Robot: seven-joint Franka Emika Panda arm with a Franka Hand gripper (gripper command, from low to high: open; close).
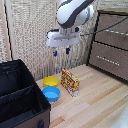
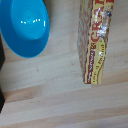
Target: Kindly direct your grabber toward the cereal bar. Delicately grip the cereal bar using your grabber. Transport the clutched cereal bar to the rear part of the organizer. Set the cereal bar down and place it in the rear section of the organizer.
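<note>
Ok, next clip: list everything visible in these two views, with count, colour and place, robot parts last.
cereal bar box: one, yellow-orange with red lettering, standing on the table at the exterior view's right of the bowls.
yellow bowl: one, yellow, on the table between the organizer and the box.
blue bowl: one, blue, on the table in front of the yellow bowl, beside the organizer.
organizer: one, black, at the exterior view's left, divider across it.
table: one, light wood.
drawer cabinet: one, dark brown, at the exterior view's right.
grabber: one, white head with dark blue-tipped fingers, hanging above the box and bowls, touching nothing.
</note>
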